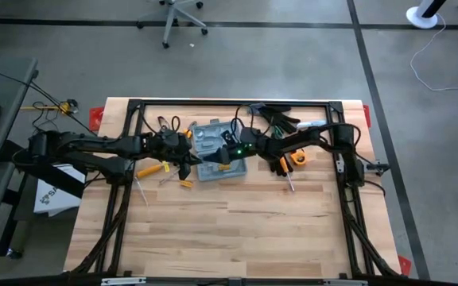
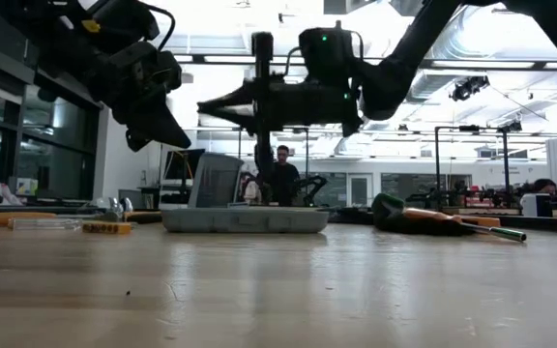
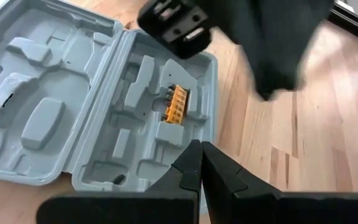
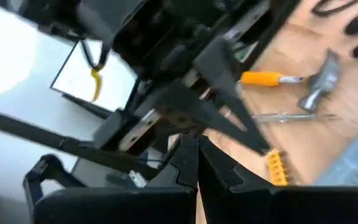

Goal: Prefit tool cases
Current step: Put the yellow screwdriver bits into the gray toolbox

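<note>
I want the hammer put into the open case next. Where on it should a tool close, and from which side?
Judging by its pose, grip the hammer on its orange handle, coming straight down. It lies flat on the table, and the handle looks slim and straight with bare wood either side, while the metal head is bulky and irregular.

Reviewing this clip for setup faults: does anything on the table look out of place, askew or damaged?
Nothing looks damaged. The tool case lies open and nearly empty: only an orange bit holder sits in its molded tray. The hammer, a screwdriver and another orange bit holder lie loose on the table around it.
</note>
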`<state>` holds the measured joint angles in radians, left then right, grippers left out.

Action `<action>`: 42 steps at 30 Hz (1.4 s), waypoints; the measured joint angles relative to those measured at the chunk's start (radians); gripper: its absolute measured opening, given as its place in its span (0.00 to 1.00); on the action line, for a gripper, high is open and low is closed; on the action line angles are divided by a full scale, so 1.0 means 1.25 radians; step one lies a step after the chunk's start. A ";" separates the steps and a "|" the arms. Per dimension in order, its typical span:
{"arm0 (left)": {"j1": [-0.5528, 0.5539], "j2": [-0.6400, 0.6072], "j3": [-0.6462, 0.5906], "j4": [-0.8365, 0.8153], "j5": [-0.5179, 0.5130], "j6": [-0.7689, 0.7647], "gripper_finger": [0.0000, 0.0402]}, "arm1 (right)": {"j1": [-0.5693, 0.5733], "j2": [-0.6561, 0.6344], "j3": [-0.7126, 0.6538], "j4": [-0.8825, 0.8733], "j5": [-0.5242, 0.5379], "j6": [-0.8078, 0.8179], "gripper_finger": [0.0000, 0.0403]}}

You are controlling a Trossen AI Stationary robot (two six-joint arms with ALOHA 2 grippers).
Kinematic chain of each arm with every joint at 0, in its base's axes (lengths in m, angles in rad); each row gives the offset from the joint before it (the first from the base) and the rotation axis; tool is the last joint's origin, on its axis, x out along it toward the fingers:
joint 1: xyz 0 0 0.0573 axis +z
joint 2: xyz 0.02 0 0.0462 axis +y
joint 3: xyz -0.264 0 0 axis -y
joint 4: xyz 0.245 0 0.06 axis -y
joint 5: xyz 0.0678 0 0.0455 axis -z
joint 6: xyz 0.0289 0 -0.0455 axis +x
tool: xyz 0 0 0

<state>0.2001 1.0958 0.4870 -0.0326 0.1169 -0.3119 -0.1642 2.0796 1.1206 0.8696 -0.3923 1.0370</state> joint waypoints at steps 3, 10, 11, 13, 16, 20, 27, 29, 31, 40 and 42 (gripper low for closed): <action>0.000 0.000 0.000 0.000 0.000 0.000 0.00 | 0.001 0.003 0.000 -0.010 -0.004 -0.007 0.00; 0.000 0.009 0.001 0.012 0.001 0.000 0.00 | 0.000 0.017 -0.001 -0.031 0.014 -0.015 0.00; -0.002 0.016 0.001 0.012 0.003 -0.001 0.00 | 0.000 0.025 -0.001 -0.031 0.014 -0.011 0.00; -0.007 0.038 0.001 0.004 0.010 -0.007 0.00 | 0.001 0.040 0.005 -0.029 0.011 0.000 0.00; -0.018 0.073 0.001 -0.005 0.029 -0.019 0.00 | 0.003 0.067 0.023 -0.029 -0.012 0.017 0.00; -0.035 0.095 0.001 -0.005 0.048 -0.028 0.00 | 0.009 0.079 0.065 -0.028 -0.045 0.007 0.00; -0.060 0.093 0.001 -0.026 0.054 -0.042 0.00 | 0.010 0.083 0.093 -0.103 -0.063 -0.036 0.00; -0.068 0.093 0.001 -0.036 0.054 -0.043 0.00 | 0.009 0.083 0.095 -0.076 -0.076 -0.035 0.00; -0.073 0.093 0.001 -0.043 0.054 -0.043 0.00 | 0.008 0.083 0.095 -0.052 -0.097 -0.043 0.00; -0.079 0.093 0.001 -0.039 0.045 -0.044 0.00 | 0.011 0.165 0.100 -0.073 -0.128 0.008 0.00; -0.079 0.093 0.001 -0.037 0.045 -0.048 0.00 | 0.010 0.163 0.097 -0.018 -0.127 0.035 0.00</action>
<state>0.1017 1.2121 0.4877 -0.0784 0.1732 -0.3723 -0.1513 2.2839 1.2421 0.8473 -0.5511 1.0809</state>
